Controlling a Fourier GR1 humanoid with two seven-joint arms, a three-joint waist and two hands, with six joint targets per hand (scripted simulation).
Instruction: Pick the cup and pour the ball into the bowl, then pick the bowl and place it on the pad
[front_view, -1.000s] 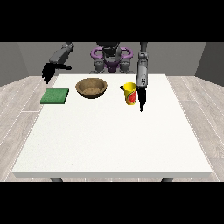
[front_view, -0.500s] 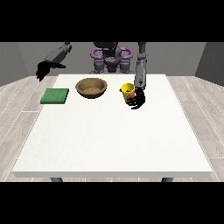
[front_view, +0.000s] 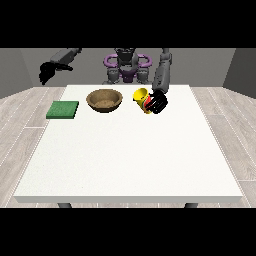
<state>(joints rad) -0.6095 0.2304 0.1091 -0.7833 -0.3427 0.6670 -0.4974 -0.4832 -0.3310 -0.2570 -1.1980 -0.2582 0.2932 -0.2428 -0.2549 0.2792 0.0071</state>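
Here, hand at the view's right (front_view: 158, 102) clasping tilted, red-labelled yellow cup (front_view: 141, 98)

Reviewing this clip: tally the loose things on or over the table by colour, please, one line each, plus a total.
Yellow: 1, the cup, tilted in the hand at the view's right
Brown: 1, the bowl
Green: 1, the pad
Total: 3. No ball can be made out.
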